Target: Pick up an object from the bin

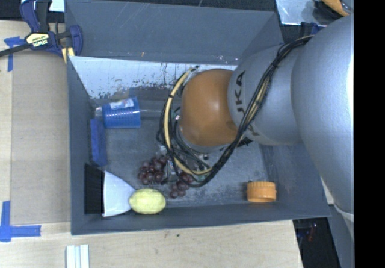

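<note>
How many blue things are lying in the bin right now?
2: a blue cylinder lying at the upper left, and a blue bar along the left wall just below it. The arm may hide others.

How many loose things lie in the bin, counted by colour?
Blue: 2 (ribbed cylinder, flat bar)
Yellow: 1 (lemon)
Dark purple: 1 (bunch of grapes)
Orange: 1 (round cap)
White and black: 1 (brush)
Total: 6
</note>
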